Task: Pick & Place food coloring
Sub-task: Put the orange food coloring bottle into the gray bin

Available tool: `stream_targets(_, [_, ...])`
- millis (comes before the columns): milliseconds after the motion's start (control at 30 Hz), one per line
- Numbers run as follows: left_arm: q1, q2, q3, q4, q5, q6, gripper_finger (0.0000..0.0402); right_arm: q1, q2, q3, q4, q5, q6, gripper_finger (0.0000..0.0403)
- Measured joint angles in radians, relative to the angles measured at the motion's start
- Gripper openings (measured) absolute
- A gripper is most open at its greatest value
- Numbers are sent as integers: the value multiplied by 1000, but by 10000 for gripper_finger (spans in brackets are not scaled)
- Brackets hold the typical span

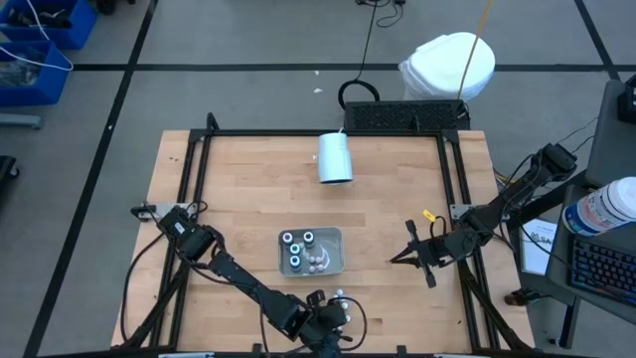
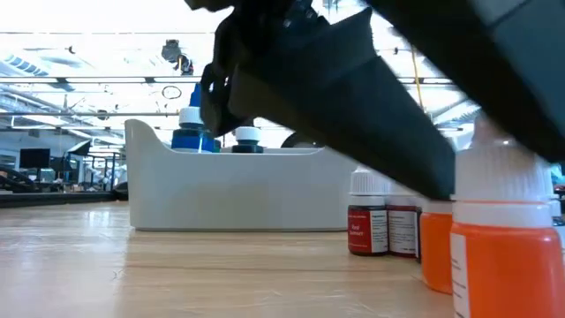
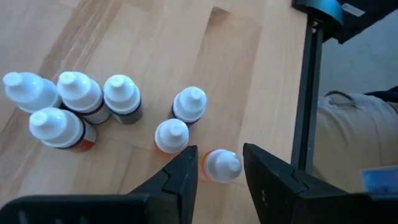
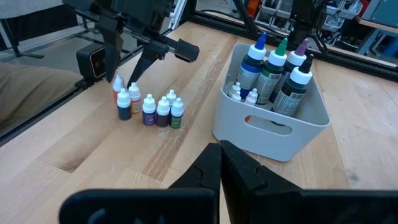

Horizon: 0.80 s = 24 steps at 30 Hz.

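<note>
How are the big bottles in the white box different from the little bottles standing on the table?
The big bottles are taller with pointed coloured tips; the little bottles are short with white caps. The big bottles stand inside the white bin; the little bottles stand in a cluster on the bare table. The left gripper straddles one little orange bottle; nothing is at the big ones. All stand upright.
</note>
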Motion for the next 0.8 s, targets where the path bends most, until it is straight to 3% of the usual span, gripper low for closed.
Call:
stream_targets(300, [-6, -3, 0, 5, 7, 11, 131, 0, 0, 0, 0, 0, 0, 0])
stream_targets(800, [-19, 3, 0, 38, -67, 96, 131, 0, 0, 0, 0, 0, 0, 0])
